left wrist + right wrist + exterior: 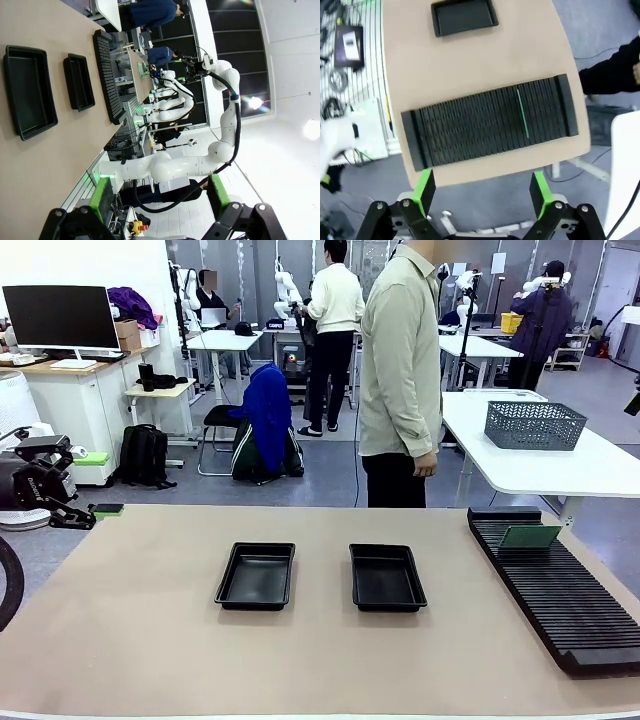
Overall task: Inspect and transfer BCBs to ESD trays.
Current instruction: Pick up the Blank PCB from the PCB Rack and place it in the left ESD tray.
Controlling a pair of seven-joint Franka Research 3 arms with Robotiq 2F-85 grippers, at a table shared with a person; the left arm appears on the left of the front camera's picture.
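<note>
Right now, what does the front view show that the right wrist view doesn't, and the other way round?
Front view: the left ESD tray and a grey mesh basket farther back. Right wrist view: the right gripper, jaws open with nothing between them, and loose cables off to one side. Both: the right ESD tray, the black rack and the BCB standing in one of its slots.

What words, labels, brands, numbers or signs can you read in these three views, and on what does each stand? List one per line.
No text reads clearly enough to quote.
Pale lettering on the black body of the left tool: too blurred to read.
White label on a dark box beside the table: too small to read.
ESD trays and slotted rack: no print visible.
</note>
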